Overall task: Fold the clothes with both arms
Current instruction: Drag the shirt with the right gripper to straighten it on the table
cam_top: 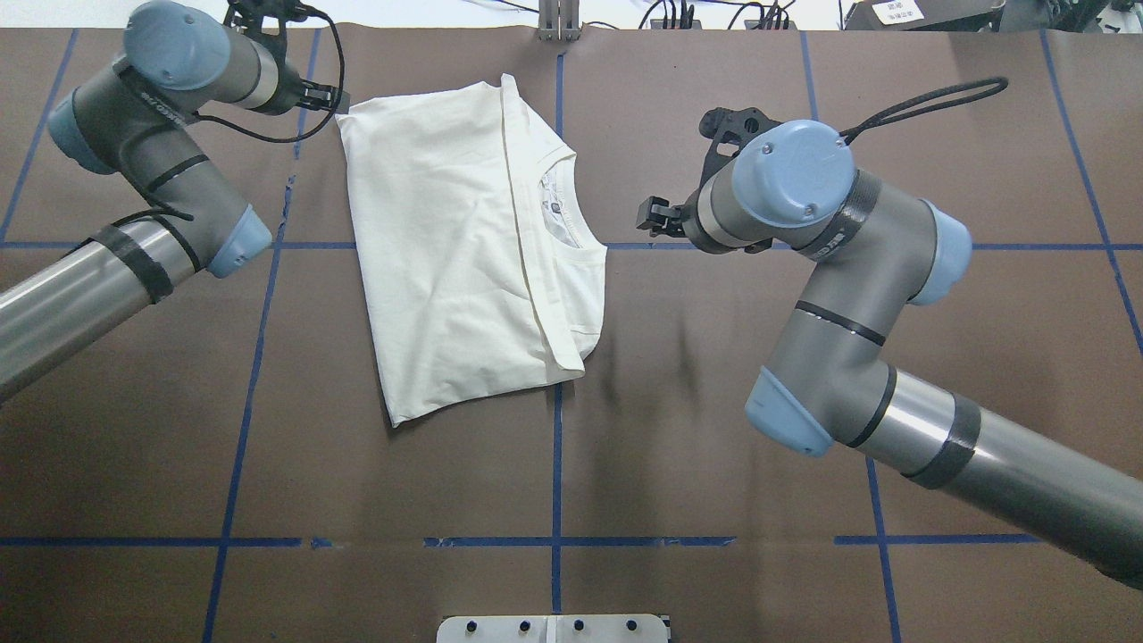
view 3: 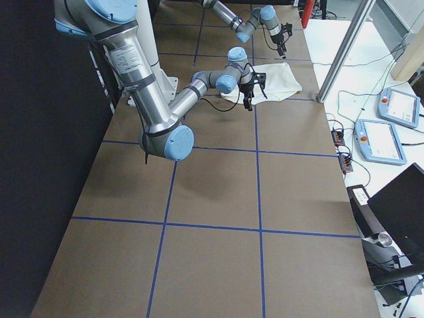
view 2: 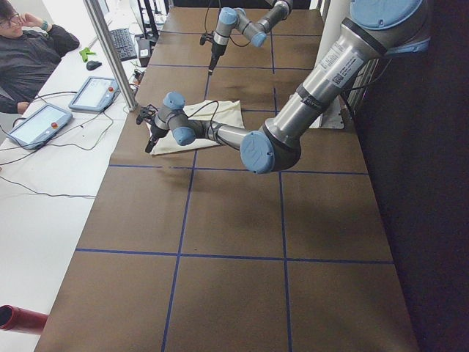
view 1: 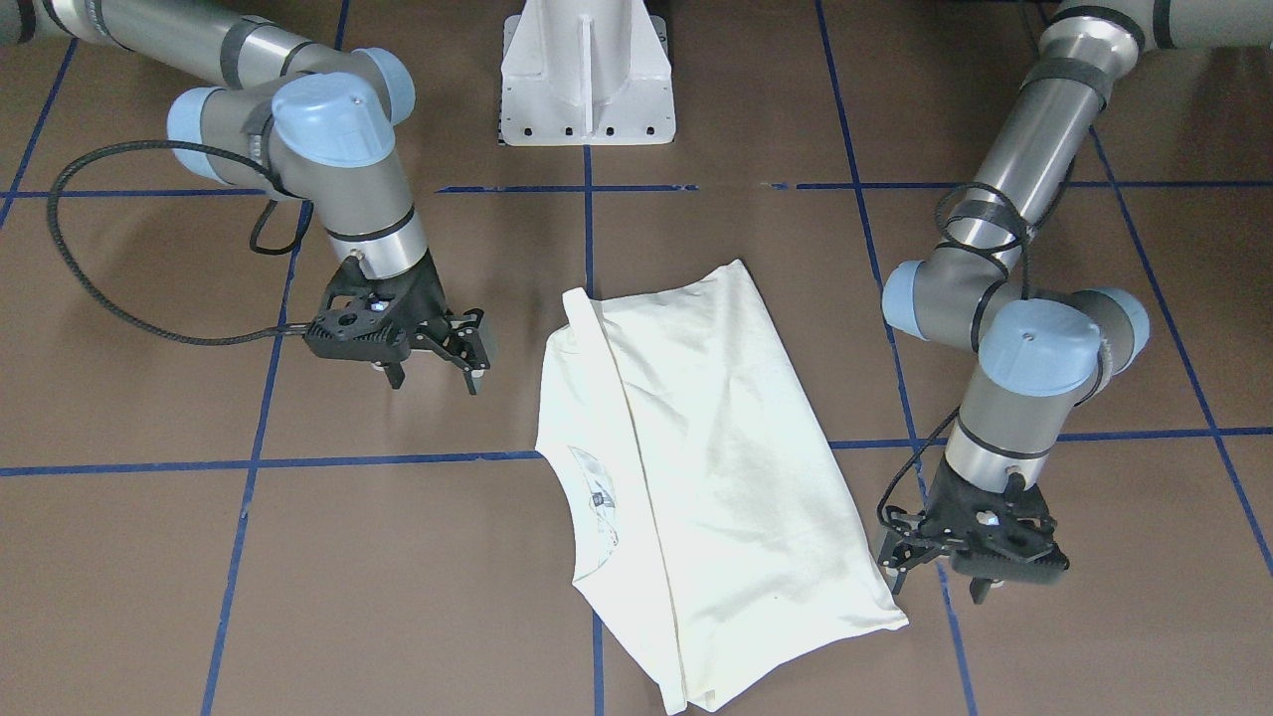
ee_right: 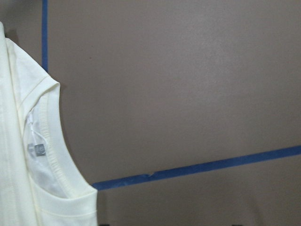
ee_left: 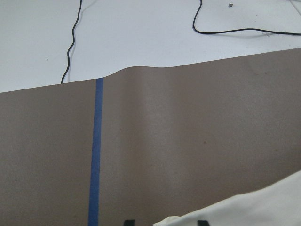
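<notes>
Currently the folded shirt [view 1: 696, 447] is lying flat on the table [view 1: 398, 577], its collar [ee_right: 52, 157] facing the right gripper [view 1: 438, 381]. Both grippers are hovering with jaws spread apart and gripping nothing, the right one near the collar, the left gripper [view 1: 935, 577] just beside the shirt's opposite corner.

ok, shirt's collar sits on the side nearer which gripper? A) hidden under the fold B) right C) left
B: the collar lies on the edge of the shirt facing the right gripper; the left gripper is by the opposite corner.
</notes>
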### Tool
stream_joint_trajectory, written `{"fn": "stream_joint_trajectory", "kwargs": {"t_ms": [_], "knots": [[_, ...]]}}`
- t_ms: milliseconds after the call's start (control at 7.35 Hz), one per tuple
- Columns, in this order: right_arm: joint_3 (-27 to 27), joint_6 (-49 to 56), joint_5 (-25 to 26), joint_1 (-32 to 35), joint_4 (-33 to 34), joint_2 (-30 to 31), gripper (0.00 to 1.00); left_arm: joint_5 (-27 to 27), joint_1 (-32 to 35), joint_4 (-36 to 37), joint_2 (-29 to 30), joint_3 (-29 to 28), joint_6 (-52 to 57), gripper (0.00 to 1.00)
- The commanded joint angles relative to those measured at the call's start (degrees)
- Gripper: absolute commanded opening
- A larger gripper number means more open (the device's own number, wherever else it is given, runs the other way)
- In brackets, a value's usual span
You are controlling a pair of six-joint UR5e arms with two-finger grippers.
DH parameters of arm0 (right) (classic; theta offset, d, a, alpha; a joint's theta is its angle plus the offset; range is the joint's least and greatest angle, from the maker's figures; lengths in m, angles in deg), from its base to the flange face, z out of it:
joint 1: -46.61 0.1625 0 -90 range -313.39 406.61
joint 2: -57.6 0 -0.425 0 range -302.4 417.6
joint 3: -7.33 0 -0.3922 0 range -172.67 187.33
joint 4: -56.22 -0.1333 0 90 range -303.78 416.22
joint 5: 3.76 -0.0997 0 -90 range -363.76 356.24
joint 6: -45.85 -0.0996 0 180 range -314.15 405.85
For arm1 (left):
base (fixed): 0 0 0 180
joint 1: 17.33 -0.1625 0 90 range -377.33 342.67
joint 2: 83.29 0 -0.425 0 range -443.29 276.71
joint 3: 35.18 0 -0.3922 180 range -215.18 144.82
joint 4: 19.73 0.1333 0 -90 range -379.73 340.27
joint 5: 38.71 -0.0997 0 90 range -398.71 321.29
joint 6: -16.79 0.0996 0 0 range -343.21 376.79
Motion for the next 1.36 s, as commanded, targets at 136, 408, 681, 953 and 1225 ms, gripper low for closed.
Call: {"fn": "stream_joint_trajectory", "kwargs": {"t_ms": [136,408,681,953,1225], "knots": [[8.21,-8.17,6.06,-6.79,0.19,-7.04,0.70,2.10,0.53,-0.19,-3.61,5.36,0.51,1.00],[10.95,-8.36,7.12,-7.77,0.19,-7.85,0.59,2.10,0.44,-0.19,-3.61,5.36,0.24,1.00],[11.75,-8.45,7.12,-8.38,0.19,-7.85,0.58,2.01,0.27,-0.19,-3.70,5.36,0.15,1.00],[11.84,-8.37,7.30,-9.00,0.11,-7.85,0.58,2.01,0.27,-0.19,-3.78,5.36,0.24,1.00],[11.93,-8.36,7.30,-9.52,0.11,-7.85,0.56,2.01,0.27,-0.19,-3.78,5.36,0.24,1.00]]}}
